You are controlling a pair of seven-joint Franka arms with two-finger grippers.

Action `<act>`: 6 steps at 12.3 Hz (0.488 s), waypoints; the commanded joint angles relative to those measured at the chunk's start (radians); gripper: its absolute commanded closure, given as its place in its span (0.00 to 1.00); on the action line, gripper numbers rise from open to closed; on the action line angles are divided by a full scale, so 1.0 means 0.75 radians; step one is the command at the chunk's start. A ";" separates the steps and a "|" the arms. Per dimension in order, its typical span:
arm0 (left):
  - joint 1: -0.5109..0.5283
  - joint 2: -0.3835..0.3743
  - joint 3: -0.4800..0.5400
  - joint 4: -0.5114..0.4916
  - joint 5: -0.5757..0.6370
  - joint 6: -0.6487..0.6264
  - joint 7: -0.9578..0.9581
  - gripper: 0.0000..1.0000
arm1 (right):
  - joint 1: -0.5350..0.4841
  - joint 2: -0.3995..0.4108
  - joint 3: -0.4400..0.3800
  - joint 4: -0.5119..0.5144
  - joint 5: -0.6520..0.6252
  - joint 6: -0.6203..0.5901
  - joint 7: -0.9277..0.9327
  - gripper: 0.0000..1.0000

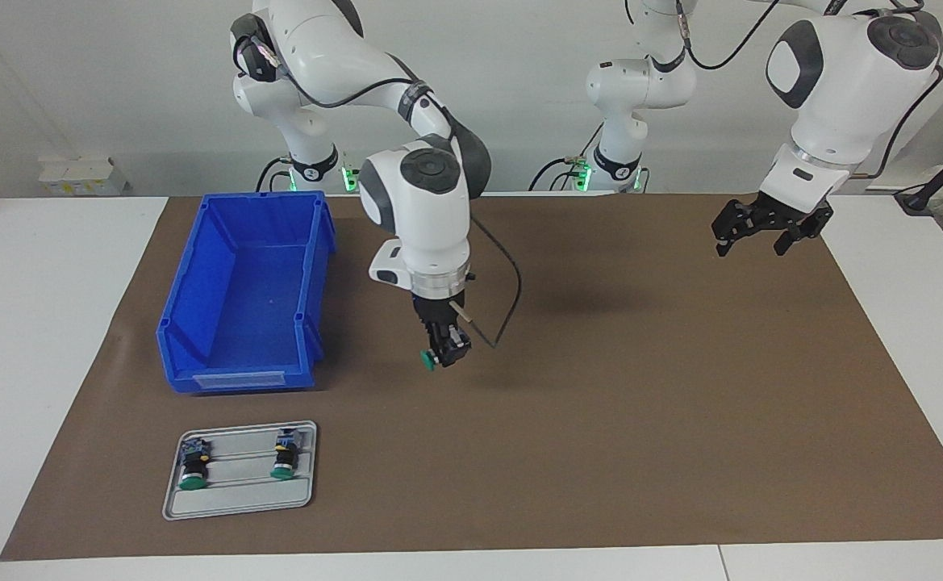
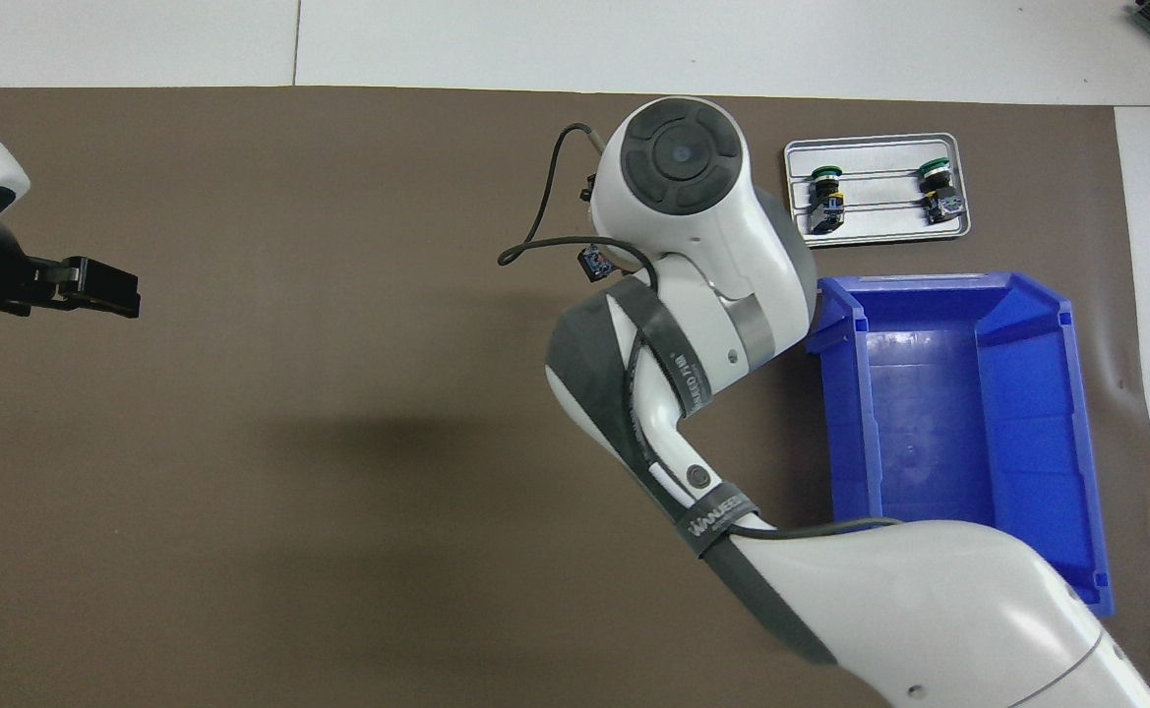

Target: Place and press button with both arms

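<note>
My right gripper (image 1: 442, 356) is shut on a button (image 1: 427, 361), green cap pointing down, held in the air over the brown mat beside the blue bin, toward the table's middle. In the overhead view the arm's wrist hides the gripper; only the button's blue-grey block (image 2: 594, 262) shows. Two more buttons (image 1: 193, 468) (image 1: 284, 458) lie in a grey tray (image 1: 237, 504), also seen in the overhead view (image 2: 879, 228). My left gripper (image 1: 764, 240) is open and empty, waiting in the air over the mat at the left arm's end (image 2: 102, 290).
An empty blue bin (image 1: 237, 290) stands on the brown mat (image 1: 640, 420) at the right arm's end, nearer to the robots than the tray; it also shows in the overhead view (image 2: 958, 423). A black cable loops off the right wrist.
</note>
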 commanded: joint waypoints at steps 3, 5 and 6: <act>0.012 -0.032 -0.006 -0.032 0.006 0.007 -0.009 0.00 | 0.220 0.015 0.002 -0.070 -0.040 0.018 0.478 1.00; -0.004 -0.034 -0.008 -0.032 0.006 -0.008 -0.013 0.00 | 0.276 0.028 0.006 -0.117 -0.040 0.069 0.544 1.00; -0.008 -0.034 -0.010 -0.032 0.006 -0.008 -0.019 0.00 | 0.288 0.026 0.006 -0.180 -0.036 0.130 0.570 1.00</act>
